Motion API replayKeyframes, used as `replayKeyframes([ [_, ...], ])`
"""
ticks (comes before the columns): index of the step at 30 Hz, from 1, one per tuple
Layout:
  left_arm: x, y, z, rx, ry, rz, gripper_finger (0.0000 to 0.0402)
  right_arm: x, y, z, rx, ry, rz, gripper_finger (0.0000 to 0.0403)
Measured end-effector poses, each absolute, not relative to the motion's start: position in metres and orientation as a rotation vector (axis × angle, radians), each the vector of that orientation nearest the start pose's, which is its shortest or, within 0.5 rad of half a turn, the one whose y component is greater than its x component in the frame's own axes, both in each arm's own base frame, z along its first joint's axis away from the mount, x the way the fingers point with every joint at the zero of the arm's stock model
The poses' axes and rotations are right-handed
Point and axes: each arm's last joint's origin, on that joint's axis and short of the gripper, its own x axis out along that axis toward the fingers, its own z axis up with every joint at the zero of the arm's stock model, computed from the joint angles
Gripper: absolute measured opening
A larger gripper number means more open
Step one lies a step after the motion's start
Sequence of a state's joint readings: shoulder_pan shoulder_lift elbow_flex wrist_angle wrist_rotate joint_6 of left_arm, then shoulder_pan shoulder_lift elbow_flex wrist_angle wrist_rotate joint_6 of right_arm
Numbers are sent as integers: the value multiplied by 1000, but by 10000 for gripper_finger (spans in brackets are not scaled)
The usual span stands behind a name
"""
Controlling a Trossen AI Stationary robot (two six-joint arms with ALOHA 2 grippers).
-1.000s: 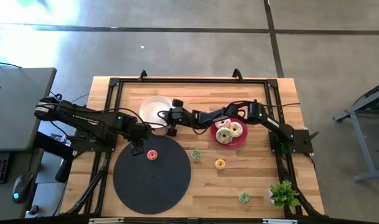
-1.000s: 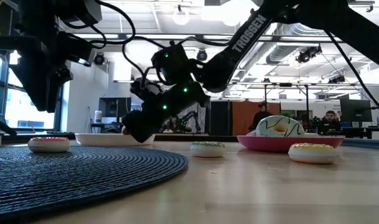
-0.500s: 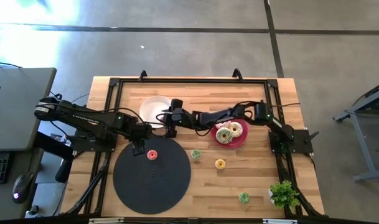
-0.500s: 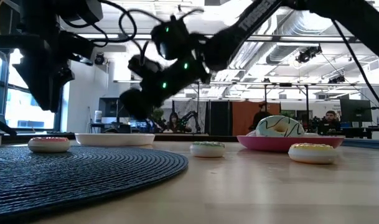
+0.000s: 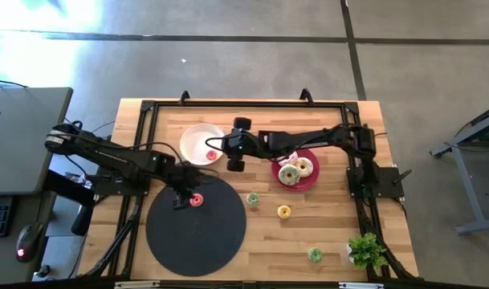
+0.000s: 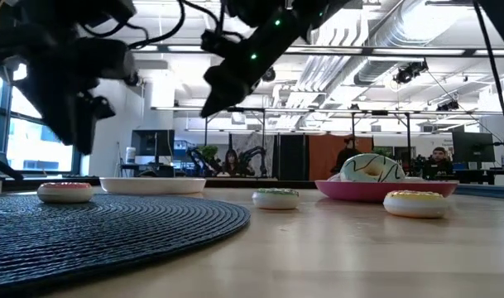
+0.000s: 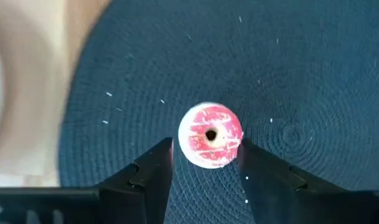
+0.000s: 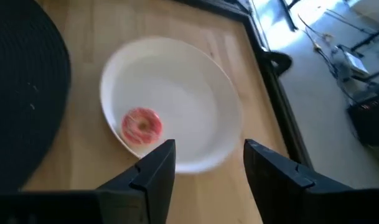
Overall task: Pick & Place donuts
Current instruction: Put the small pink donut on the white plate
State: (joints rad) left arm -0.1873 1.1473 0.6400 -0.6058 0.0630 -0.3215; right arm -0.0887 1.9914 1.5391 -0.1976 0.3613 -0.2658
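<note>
A pink donut point(image 7: 210, 135) lies flat on the round black mat point(image 5: 196, 233). My left gripper point(image 7: 206, 154) hangs over it, open, one finger on each side; I cannot tell whether they touch it. In the high view that left gripper point(image 5: 182, 198) is just left of this donut point(image 5: 197, 200). A second pink donut point(image 8: 141, 126) lies in the white plate point(image 8: 195, 93). My right gripper point(image 8: 205, 155) is open above the plate's right rim, holding nothing; the high view shows this right gripper point(image 5: 230, 151) beside the plated donut point(image 5: 211, 156).
The red plate point(image 5: 307, 183) holds larger iced donuts point(image 5: 290, 173). Tiny donuts lie on the bare wood: a green one point(image 5: 253, 199), a yellow one point(image 5: 283, 212), another green one point(image 5: 315, 255). A potted plant point(image 5: 366, 250) stands at the near right corner.
My right gripper has risen from the white plate and drawn a little toward the table's right; a pink donut now lies in that plate. My left gripper has shifted slightly toward the near edge and down, closer around the donut on the mat.
</note>
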Motion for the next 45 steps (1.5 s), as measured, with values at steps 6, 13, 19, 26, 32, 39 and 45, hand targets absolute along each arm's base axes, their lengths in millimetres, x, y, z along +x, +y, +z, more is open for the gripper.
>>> replayKeyframes([
  [6, 187, -44, 173, -244, 1133, -18, 172, 430, -51, 255, -385, 754, -443, 169],
  [13, 187, -43, 160, -255, 1061, -5, 172, 420, -52, 276, -404, 725, -526, 167],
  [19, 181, -41, 147, -242, 1055, 17, 170, 416, -52, 284, -430, 715, -569, 165],
  [26, 180, -40, 144, -237, 1059, 22, 100, 413, -54, 288, -525, 746, -682, 165],
  [32, 182, -41, 146, -240, 1029, 16, 13, 407, -59, 293, -688, 825, -914, 161],
  [39, 197, -42, 177, -159, 992, 46, 14, 400, -58, 301, -677, 824, -876, 162],
  [45, 204, -24, 213, 13, 1020, 230, 3, 401, -53, 297, -626, 822, -642, 163],
])
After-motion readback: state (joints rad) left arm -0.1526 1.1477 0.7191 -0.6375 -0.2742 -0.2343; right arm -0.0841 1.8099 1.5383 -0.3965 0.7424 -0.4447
